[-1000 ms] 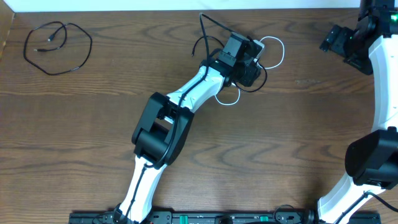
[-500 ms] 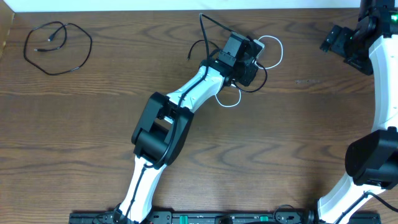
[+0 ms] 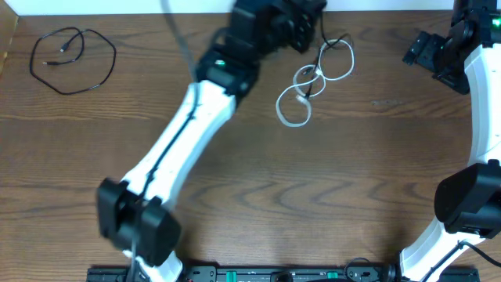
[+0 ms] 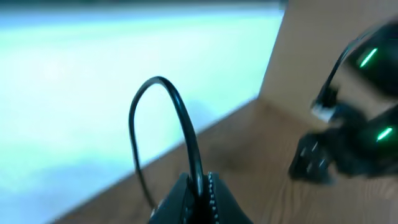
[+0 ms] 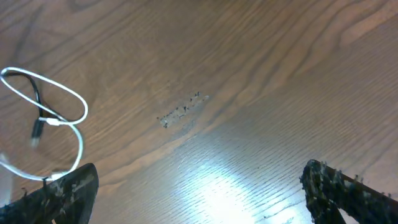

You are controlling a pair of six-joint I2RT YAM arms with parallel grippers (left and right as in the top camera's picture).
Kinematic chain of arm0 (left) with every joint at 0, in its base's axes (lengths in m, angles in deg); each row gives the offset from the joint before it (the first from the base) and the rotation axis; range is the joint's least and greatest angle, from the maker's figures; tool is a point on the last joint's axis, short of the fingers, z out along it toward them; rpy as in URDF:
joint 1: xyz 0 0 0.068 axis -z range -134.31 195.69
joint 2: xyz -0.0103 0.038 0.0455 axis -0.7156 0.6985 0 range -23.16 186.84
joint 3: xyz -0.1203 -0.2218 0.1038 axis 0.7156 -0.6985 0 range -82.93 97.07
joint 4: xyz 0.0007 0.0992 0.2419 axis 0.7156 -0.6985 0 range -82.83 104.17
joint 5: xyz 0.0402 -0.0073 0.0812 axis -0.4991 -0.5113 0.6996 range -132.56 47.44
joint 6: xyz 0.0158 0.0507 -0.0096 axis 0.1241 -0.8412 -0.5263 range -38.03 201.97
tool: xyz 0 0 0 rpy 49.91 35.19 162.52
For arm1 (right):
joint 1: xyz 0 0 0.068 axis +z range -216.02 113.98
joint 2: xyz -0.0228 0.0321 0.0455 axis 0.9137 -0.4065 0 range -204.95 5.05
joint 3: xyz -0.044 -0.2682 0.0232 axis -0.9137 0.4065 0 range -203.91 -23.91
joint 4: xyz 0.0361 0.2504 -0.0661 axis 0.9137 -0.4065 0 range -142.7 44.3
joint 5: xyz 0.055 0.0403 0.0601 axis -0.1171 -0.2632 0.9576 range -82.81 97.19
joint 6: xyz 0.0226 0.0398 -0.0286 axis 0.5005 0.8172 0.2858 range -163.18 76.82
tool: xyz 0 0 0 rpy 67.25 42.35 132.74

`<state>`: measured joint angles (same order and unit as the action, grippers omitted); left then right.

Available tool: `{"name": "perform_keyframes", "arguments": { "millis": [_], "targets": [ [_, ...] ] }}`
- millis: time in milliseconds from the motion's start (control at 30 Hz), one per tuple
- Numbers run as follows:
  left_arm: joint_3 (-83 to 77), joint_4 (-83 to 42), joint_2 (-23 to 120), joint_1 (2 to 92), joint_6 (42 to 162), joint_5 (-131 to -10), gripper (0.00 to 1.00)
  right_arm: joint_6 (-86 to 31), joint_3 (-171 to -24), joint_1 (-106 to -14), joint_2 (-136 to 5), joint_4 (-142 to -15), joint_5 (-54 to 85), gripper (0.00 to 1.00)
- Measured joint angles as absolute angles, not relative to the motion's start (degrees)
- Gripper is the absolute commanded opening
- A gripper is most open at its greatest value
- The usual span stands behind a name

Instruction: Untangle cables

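Since half a second ago, our left arm (image 3: 184, 125) has lifted off the tangle and now stretches long toward the far edge, blurred with motion. Its claw (image 4: 200, 186) is pinched tight on a black cable (image 4: 188, 134), which arcs up from between the fingers. Now uncovered, the white cable (image 3: 304, 76) lies in loose loops on the table (image 3: 352, 196), with a black strand (image 3: 322, 51) crossing it. The black loop (image 3: 74, 59) lies well apart at far left, unmoved. Our right arm (image 3: 481, 102) has not shifted. Its claw (image 5: 198, 180) gapes wide over the wood, holding nothing.
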<state>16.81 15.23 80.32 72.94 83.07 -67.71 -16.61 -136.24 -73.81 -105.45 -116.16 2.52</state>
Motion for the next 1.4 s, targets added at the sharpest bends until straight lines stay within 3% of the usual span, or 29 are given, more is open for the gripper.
{"name": "perform_keyframes", "arguments": {
  "millis": [367,667,1100,1400],
  "targets": [
    [16.72,28.23,75.84,67.26,87.95,-70.99,0.07,-16.61,-136.24,-73.81,-105.45,-115.85,2.61,0.99],
    [16.72,43.53,71.8,65.7,102.44,-71.36,0.07,-17.42,-136.24,-73.83,-105.45,-115.63,5.58,0.99],
    [16.72,40.23,71.66,67.19,111.97,-71.34,0.07,-51.25,-136.24,-67.84,-105.45,-106.52,53.86,0.99],
    [16.72,38.16,71.66,67.87,112.06,-71.34,0.08,-56.58,-136.24,-57.57,-105.45,-97.8,63.04,0.99]
  ]
}}
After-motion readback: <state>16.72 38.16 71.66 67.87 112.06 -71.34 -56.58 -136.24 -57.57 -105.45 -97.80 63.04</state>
